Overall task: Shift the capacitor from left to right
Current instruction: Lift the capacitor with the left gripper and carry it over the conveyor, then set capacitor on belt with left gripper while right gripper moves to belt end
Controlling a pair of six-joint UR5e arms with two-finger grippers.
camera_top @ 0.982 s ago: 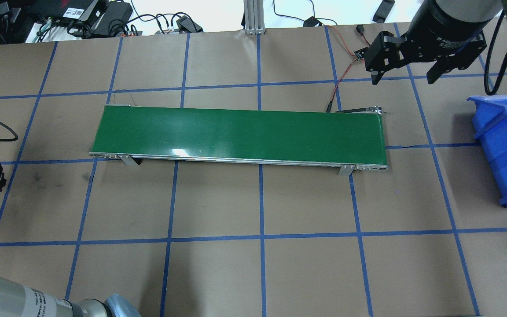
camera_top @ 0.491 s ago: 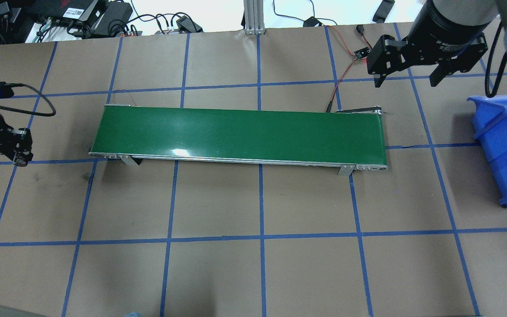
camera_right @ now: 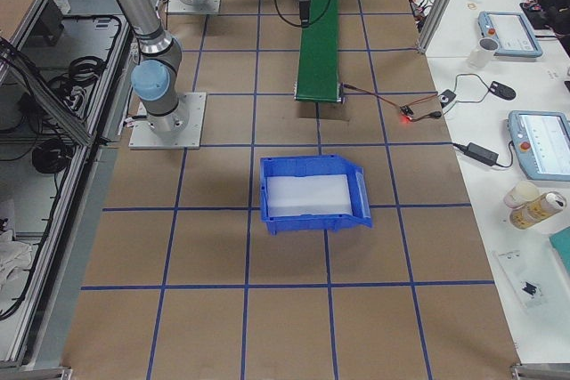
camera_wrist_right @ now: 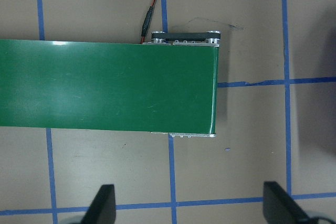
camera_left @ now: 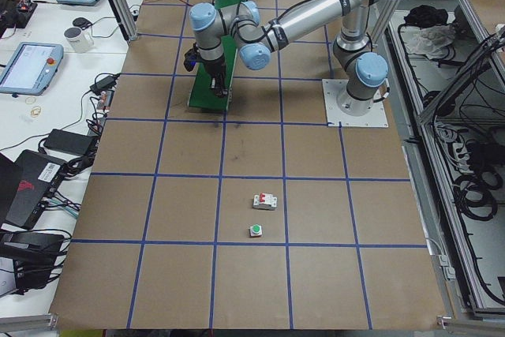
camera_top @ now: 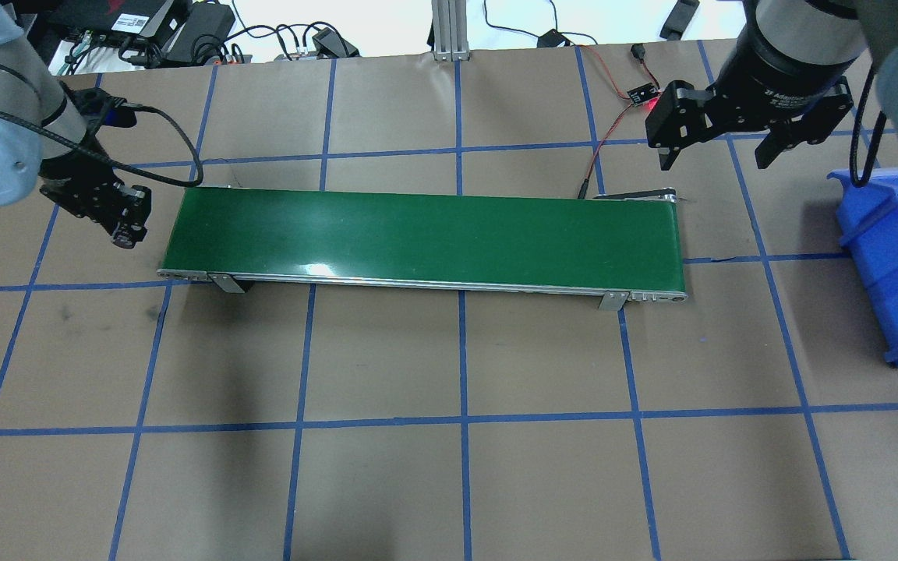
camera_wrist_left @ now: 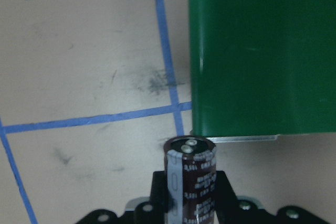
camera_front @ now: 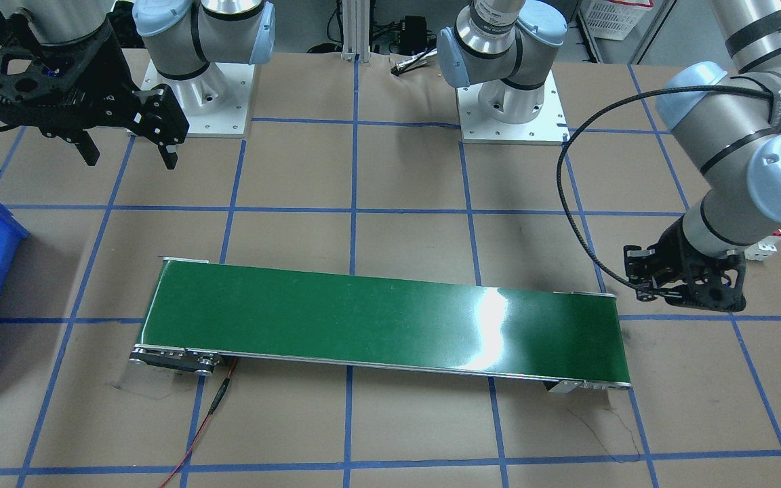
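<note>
Capacitor (camera_wrist_left: 191, 177), dark brown with a pale stripe, sits pinched in the left gripper (camera_top: 123, 230), just beside the left end of the green belt (camera_top: 426, 238). Right gripper (camera_top: 718, 156) hangs with fingers spread wide near the belt's right end, the blue bin (camera_top: 885, 265) close by.

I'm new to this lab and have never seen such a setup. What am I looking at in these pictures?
Two robot arms stand at a paper-covered table marked with blue tape. Four fixed cameras look from behind, in front and both ends; two more sit on the wrists. A green conveyor belt lies in the middle, a blue bin at the robot's right, and a white breaker and green button at its left. The left gripper holds a dark capacitor beside the belt's end; the right gripper hangs open, empty.
</note>
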